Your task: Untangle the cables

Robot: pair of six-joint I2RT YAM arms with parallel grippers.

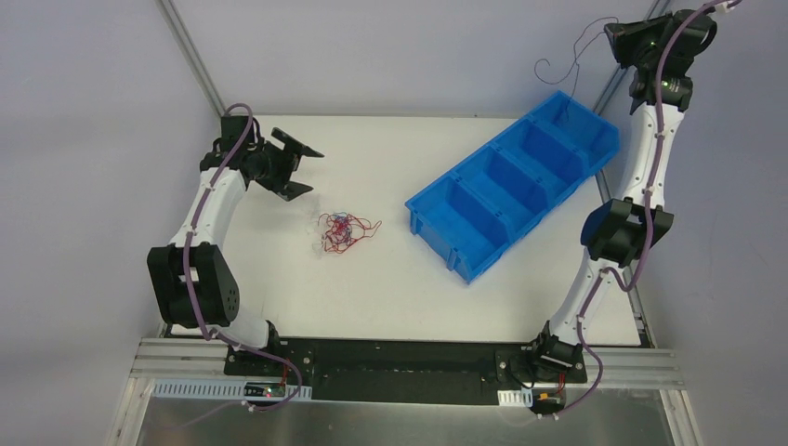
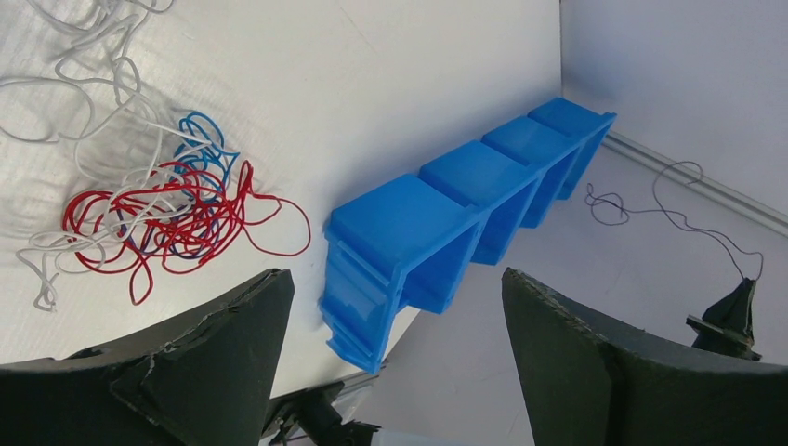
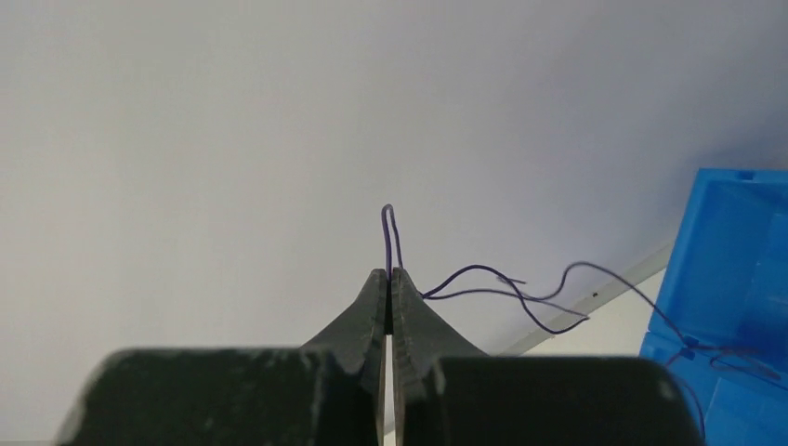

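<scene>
A small tangle of thin red, blue and white cables [image 1: 344, 230] lies on the white table left of centre; in the left wrist view it [image 2: 167, 209] sits at the left. My left gripper [image 1: 299, 165] is open and empty, hovering up and left of the tangle. My right gripper [image 1: 621, 39] is raised high at the far right, above the far end of the blue bin. It is shut on a thin purple wire [image 3: 483, 279] that loops out from its tips [image 3: 389, 275] and hangs down over the bin [image 1: 558, 79].
A long blue bin [image 1: 511, 190] with several compartments lies diagonally on the right half of the table; its end shows in the right wrist view [image 3: 734, 297]. White wires [image 2: 84, 84] spread out beside the tangle. Grey walls stand behind and beside the table.
</scene>
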